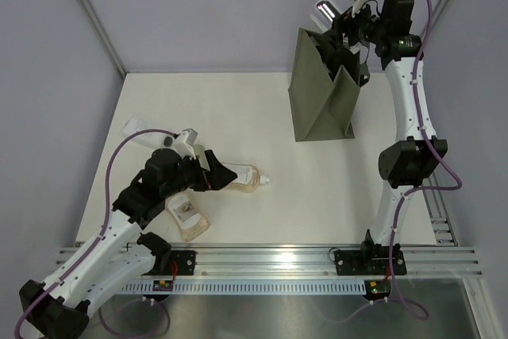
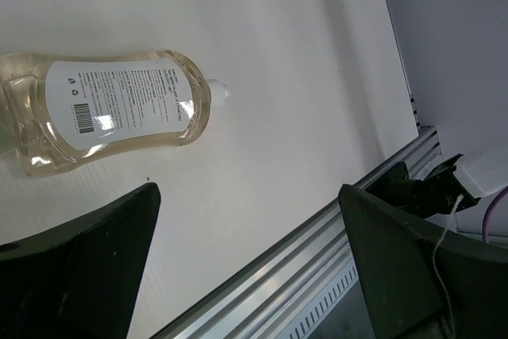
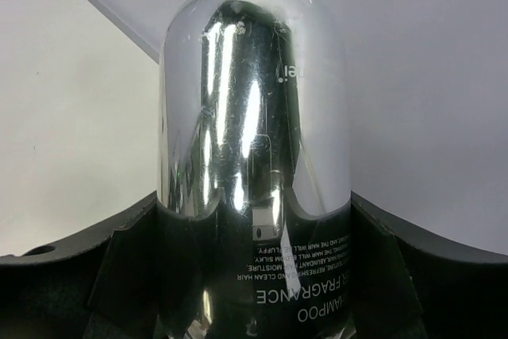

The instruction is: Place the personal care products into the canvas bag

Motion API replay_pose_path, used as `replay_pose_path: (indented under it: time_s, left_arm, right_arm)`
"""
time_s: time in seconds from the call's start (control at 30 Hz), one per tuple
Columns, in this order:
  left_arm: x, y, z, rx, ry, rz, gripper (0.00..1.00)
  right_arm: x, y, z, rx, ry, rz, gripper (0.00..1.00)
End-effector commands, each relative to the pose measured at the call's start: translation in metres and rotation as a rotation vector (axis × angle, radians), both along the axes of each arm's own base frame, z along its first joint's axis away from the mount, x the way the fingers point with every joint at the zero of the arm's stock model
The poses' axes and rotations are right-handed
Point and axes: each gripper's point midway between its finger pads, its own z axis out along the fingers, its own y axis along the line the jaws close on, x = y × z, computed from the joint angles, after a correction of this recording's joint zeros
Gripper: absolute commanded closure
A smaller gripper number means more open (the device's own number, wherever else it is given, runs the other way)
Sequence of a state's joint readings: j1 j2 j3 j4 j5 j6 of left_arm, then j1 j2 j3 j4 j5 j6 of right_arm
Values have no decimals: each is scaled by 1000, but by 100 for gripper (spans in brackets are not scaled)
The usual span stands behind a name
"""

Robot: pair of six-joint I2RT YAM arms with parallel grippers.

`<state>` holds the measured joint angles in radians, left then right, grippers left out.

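Note:
The olive-green canvas bag (image 1: 321,93) stands upright at the back right. My right gripper (image 1: 340,25) is shut on the silver bottle (image 1: 325,11) and holds it just above the bag's open top; in the right wrist view the bottle (image 3: 254,109) fills the space between the fingers (image 3: 131,267). My left gripper (image 1: 213,175) is open next to a clear amber bottle (image 1: 242,179) lying on the table. In the left wrist view that bottle (image 2: 103,109) lies beyond the spread fingers (image 2: 83,271). A second amber bottle (image 1: 189,218) and the flat white bottle (image 1: 141,131) lie near the left arm. The green bottle is partly hidden behind the left gripper.
The aluminium rail (image 1: 278,258) with the arm bases runs along the table's near edge; it also shows in the left wrist view (image 2: 317,275). Grey walls close in the table at the back and sides.

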<state>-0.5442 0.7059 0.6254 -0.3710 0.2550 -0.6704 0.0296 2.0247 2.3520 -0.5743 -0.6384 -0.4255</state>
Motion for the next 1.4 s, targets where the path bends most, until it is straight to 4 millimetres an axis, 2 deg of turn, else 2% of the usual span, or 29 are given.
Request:
replay_pose_path:
  time_s: [0.0,0.03,0.13,0.17,0.23,0.27,0.3,0.4,0.53,0.57,0.6,0.67,0.7,0.77,0.8,0.87,1.07,1.1,1.13,1.17,1.2,1.23,1.3,1.33,1.37]
  left_arm:
    - [3,0,10,-7,-40,0,1]
    - [4,0,9,-7,-40,0,1]
    - [5,-2,9,-7,-37,-5,1]
    - [5,-3,8,-7,-36,-9,1]
    - [6,-3,5,-1,-31,-11,1]
    - [6,-4,4,-2,-29,-15,1]
    - [5,-4,2,-1,-26,-18,1]
    - [4,-5,-4,-1,-15,-27,1]
    - [3,-6,-8,-4,-10,-32,1]
    - [3,-6,-8,-6,-9,-32,1]
    - [3,-6,-8,-8,-7,-31,1]
    - [3,-6,-7,-11,-7,-27,1]
    - [3,-5,-8,-9,3,-20,1]
    - [3,-3,-12,0,19,-8,1]
    - [3,-3,-13,3,24,-4,1]
    - [3,-2,-19,15,50,3,1]
    - [4,2,-29,57,117,34,1]
    - [6,2,-26,64,120,41,1]
    - [6,3,-25,74,122,44,1]
    - [6,9,-29,111,136,65,1]
    - [9,12,-24,129,130,76,1]
    - [12,16,-24,156,121,97,1]
    - [11,28,-29,220,148,135,1]
    - [19,37,-31,257,165,204,1]
    - [13,38,-37,240,249,251,1]
  right_arm:
    - [12,0,35,56,-132,-7,100]
    - [17,0,18,61,-93,-16,100]
    - [20,-1,-4,57,-50,-21,100]
    - [19,-3,-18,49,-22,-22,100]
    - [17,-7,-24,39,-29,-3,100]
    - [8,2,-34,48,-9,68,100]
    - [9,-20,-31,57,-27,50,99]
    - [-2,-24,-42,67,20,109,92]
    - [-16,-23,-58,48,103,171,72]
    - [-18,-21,-61,53,119,176,56]
    - [-19,-21,-63,63,133,172,49]
    - [-24,-21,-68,67,153,166,40]
    - [-25,-21,-69,74,165,159,31]
    - [-32,-21,-73,78,197,157,25]
    - [-35,-20,-74,83,210,157,15]
    - [-43,-18,-75,90,244,162,7]
    - [-64,-14,-60,110,286,187,1]
    - [-68,-13,-57,105,285,200,1]
    - [-72,-11,-47,103,272,216,1]
    - [-84,-7,-45,109,294,252,0]
    - [-90,-4,-39,111,291,271,1]
    - [-100,-2,-27,112,274,292,0]
    - [-123,5,-18,134,300,331,0]
    - [-140,8,-10,136,299,338,1]
    - [-150,10,-9,144,309,341,0]
